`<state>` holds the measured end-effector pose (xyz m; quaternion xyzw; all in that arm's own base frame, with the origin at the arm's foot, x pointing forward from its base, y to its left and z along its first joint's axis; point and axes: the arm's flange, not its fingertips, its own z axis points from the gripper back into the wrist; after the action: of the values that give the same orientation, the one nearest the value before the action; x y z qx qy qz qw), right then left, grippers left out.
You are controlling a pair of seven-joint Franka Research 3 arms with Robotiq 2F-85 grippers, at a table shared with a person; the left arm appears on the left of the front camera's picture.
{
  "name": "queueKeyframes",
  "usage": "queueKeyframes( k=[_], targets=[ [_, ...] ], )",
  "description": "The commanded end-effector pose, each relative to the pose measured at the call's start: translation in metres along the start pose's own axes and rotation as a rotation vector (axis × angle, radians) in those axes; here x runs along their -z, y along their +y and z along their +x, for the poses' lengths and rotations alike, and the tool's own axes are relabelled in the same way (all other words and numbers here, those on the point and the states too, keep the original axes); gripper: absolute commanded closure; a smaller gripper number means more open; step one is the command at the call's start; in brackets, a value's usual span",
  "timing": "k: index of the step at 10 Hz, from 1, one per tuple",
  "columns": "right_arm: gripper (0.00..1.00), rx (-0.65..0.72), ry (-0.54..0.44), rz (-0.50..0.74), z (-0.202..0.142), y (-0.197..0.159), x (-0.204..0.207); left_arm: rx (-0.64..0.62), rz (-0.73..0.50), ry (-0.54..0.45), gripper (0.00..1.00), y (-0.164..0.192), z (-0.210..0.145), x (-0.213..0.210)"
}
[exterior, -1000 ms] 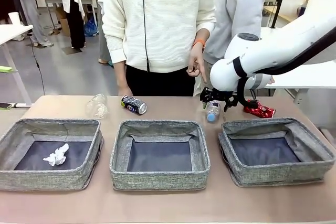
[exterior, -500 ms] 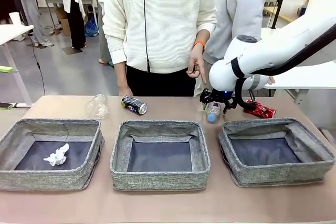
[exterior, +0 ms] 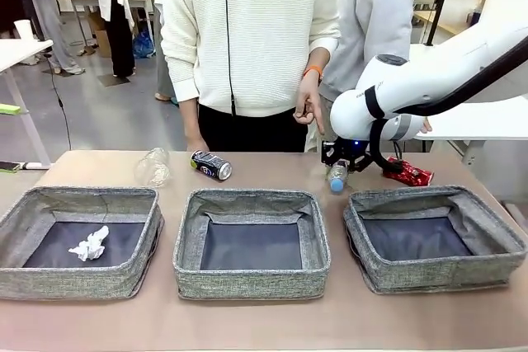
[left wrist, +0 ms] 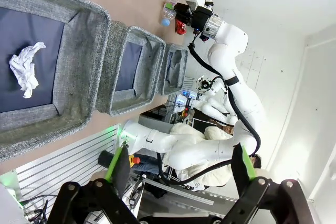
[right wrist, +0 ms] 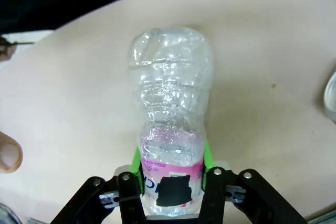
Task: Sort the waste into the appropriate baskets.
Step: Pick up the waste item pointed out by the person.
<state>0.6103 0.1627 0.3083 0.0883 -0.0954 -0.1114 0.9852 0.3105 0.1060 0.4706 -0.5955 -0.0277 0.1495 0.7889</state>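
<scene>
The clear plastic bottle [right wrist: 170, 103] is at the far side of the counter [right wrist: 273, 51], behind the gap between middle basket [exterior: 247, 282] and right basket [exterior: 429, 274]; its pink label [right wrist: 184, 170] is pinched between the green pads [right wrist: 206, 154] of the right pincer [right wrist: 171, 157]; the label's print is half covered, unreadable; the crushed red can [exterior: 408, 174] is partly hidden behind the right arm [exterior: 429, 80]; the left pincer [left wrist: 178, 165] stands spread, empty.

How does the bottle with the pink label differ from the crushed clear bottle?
The bottle with the pink label is gripped by the right pincer; the crushed clear bottle lies free on the table. The bottle with the pink label is near the right basket; the crushed clear bottle is behind the left basket. Both are clear plastic.
</scene>
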Motion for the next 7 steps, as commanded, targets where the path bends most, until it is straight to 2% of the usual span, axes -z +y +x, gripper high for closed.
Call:
queueKeyframes(
  k=[1,6,7],
  targets=[
    [0.97,0.065,0.03,-0.006,0.003,-0.008,-0.002,0.004,-0.012,0.004,0.0,-0.002,-0.002,-0.001],
    [0.97,0.076,0.014,-0.007,0.003,-0.024,-0.015,0.004,-0.012,0.004,0.0,-0.002,-0.002,-0.001],
    [0.97,0.04,0.0,0.005,0.001,-0.032,-0.043,0.004,-0.012,0.004,0.0,-0.002,-0.002,-0.001]
  ],
)
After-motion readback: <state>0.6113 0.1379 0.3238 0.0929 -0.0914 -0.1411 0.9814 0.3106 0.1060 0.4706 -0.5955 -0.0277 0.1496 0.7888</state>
